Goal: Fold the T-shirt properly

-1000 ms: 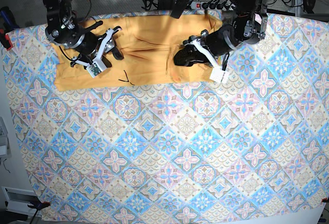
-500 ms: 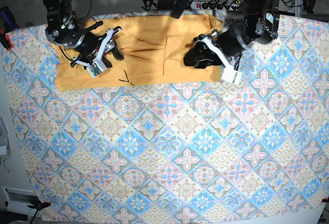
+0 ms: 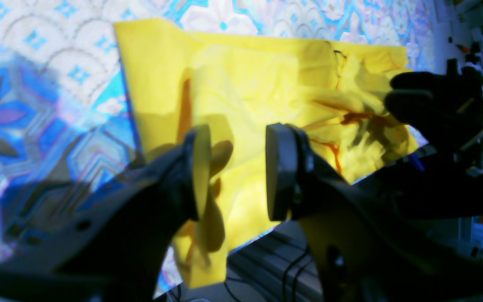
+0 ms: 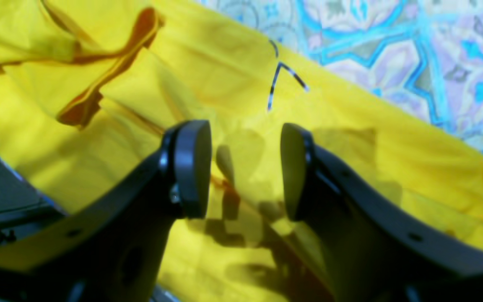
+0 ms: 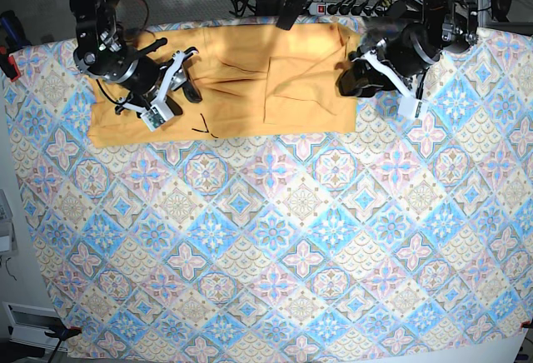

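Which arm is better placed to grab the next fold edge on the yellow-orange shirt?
Probably left. The left gripper hangs open at the pale yellow-orange cloth T-shirt's side edge, where the patterned tablecloth begins. The right gripper is open too, but over the shirt's interior, away from an edge.

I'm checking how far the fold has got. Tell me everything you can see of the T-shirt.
The T-shirt is plain yellow-orange soft cloth, lying as a wide band along the far edge of the patterned tablecloth. One flap lies folded over the middle, leaving creases. A thin black squiggle sits near its front edge. The right gripper hovers open over one end; the left gripper stands open at the other. Neither visibly grips it.
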### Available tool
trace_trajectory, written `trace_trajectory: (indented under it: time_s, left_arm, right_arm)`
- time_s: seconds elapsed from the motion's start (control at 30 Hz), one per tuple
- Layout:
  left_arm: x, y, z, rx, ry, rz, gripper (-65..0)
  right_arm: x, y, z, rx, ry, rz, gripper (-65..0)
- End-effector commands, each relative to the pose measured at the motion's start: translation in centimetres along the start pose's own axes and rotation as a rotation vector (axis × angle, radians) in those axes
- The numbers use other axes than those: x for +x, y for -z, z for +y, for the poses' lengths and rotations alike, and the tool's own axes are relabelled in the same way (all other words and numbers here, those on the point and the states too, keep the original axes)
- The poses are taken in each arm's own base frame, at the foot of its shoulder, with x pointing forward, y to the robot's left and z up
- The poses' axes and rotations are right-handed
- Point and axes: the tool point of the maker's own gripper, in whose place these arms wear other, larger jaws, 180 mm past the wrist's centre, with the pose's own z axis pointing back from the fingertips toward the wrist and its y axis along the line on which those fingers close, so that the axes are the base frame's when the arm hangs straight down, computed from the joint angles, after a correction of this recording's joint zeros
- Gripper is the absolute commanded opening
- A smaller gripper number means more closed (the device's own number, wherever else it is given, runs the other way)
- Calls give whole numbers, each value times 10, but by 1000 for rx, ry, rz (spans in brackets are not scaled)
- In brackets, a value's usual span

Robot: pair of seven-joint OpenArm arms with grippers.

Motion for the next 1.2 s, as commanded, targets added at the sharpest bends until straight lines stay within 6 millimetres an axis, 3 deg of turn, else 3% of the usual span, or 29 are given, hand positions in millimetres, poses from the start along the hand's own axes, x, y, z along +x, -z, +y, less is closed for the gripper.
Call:
trace_trajectory:
  time_s: [0.0, 0.3, 1.17]
  left_arm:
    - [9, -2, -5, -21, 15, -28, -426]
    - [3, 17, 11, -9, -60, -15, -431]
    - [-12, 15, 19, 10, -91, 14, -432]
  right_arm:
    - [11, -3, -1, 3, -12, -37, -387]
    - [11, -3, -1, 3, -12, -37, -387]
    - [16, -2, -5, -3, -17, -47, -387]
